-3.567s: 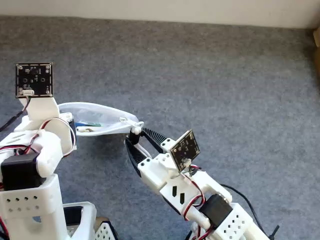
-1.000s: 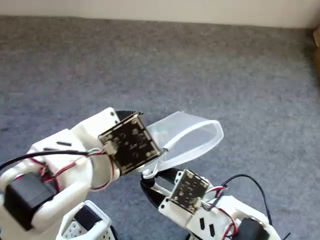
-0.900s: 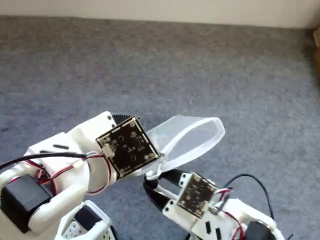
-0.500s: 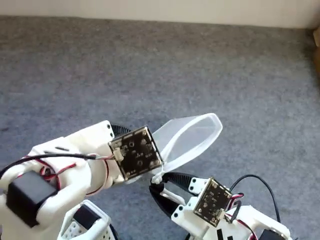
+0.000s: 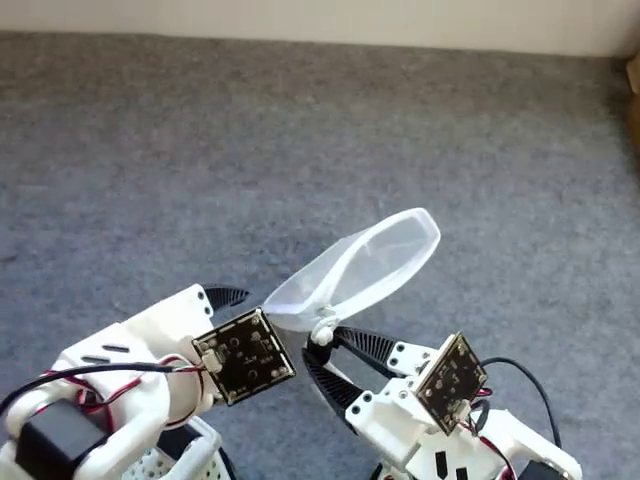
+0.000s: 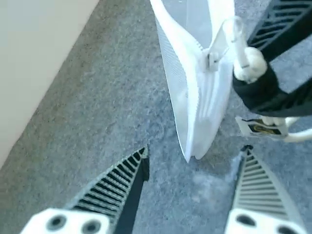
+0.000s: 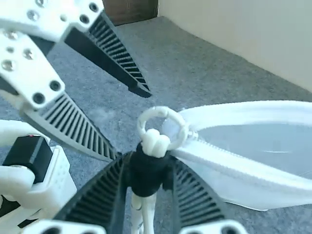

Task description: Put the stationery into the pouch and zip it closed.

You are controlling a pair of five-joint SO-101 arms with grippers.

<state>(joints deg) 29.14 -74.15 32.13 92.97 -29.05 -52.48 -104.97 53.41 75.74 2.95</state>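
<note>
Grey carpet (image 5: 300, 120) under white pouch (image 5: 368, 262)

**Arm and Gripper Status**

The left arm of white plastic sits low at the near-left of the table. The black-ribbed, two-finger left gripper (image 6: 195, 151) has its jaws wide apart with nothing between them. The matching right gripper (image 7: 147, 163) sits just beside it, jaws clamped on a small white pull tab (image 7: 146, 179). The fingertips of both grippers lie near each other.
</note>
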